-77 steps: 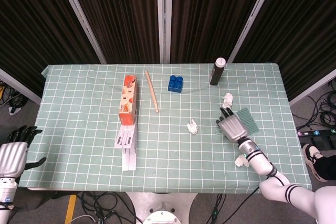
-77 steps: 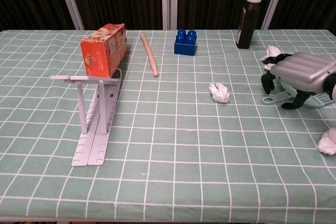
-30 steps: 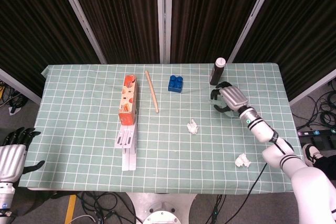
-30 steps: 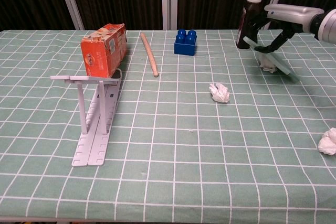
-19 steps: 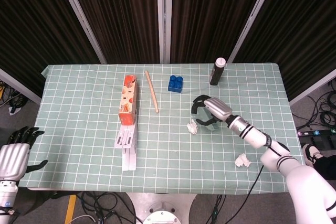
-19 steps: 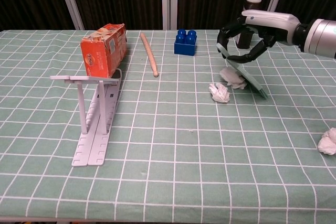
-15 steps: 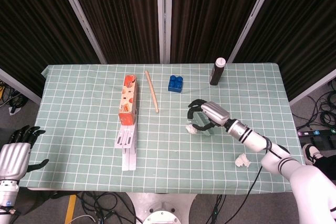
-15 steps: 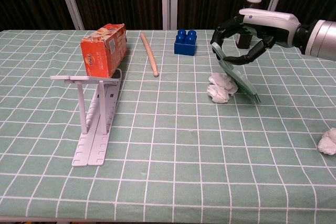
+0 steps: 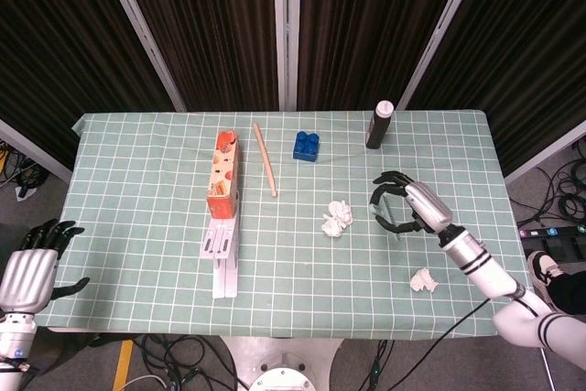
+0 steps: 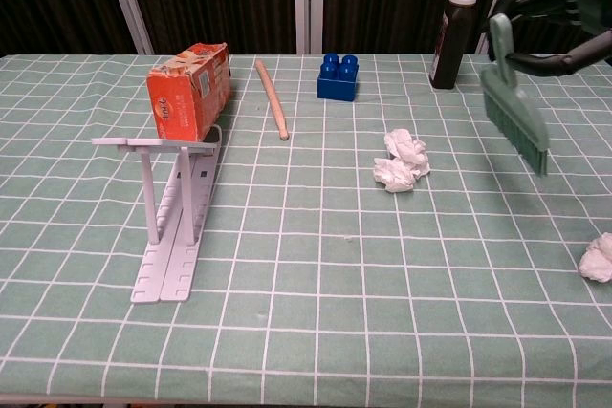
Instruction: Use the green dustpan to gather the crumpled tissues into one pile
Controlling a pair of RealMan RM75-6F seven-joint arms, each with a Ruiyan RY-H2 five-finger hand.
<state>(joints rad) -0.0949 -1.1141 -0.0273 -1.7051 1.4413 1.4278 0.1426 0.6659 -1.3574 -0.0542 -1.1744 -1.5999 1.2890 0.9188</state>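
Note:
My right hand [image 9: 417, 205] [image 10: 564, 16] grips the handle of the green dustpan [image 10: 513, 102] [image 9: 389, 212], lifted off the cloth right of centre. Two crumpled tissues [image 9: 336, 218] [image 10: 402, 161] lie touching each other near the table's middle, to the left of the dustpan and apart from it. A third tissue [image 9: 422, 279] [image 10: 597, 257] lies alone near the front right edge. My left hand [image 9: 32, 267] hangs beyond the table's front left corner, fingers spread, holding nothing.
An orange carton [image 9: 224, 174] leans on a white rack [image 9: 220, 249] at the left. A wooden stick [image 9: 265, 159], a blue brick [image 9: 307, 146] and a dark bottle [image 9: 380, 124] stand along the back of the green checked tablecloth [image 9: 137, 190].
The right hand swept the far tissue leftward with the dustpan until it met the middle tissue, then drew back to the right and lifted the dustpan. The left hand stayed put.

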